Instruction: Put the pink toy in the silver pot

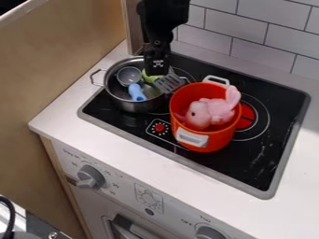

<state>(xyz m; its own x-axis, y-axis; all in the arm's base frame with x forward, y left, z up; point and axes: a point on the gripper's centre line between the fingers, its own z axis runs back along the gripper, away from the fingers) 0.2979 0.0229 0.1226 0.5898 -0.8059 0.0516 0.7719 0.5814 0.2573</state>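
The pink toy (215,111) lies in the orange pot (209,141), its underside hidden; one long pink part rises over the right rim, and a dark eye shows at the left. The end effector (157,70) hangs over the silver pot (134,106), just left of the orange pot. I cannot tell whether it is released or clenched, or whether it has hold of anything; its tip merges with the clutter below.

In the silver pot are a grey cup (129,75), a blue piece (136,92) and a green piece (149,77), the last partly covered by the end effector. A slotted turner (169,83) juts over the right rim. Both pots stand on the stove (252,161), set into the table (59,112). The lower right knob (210,233) is cut off.
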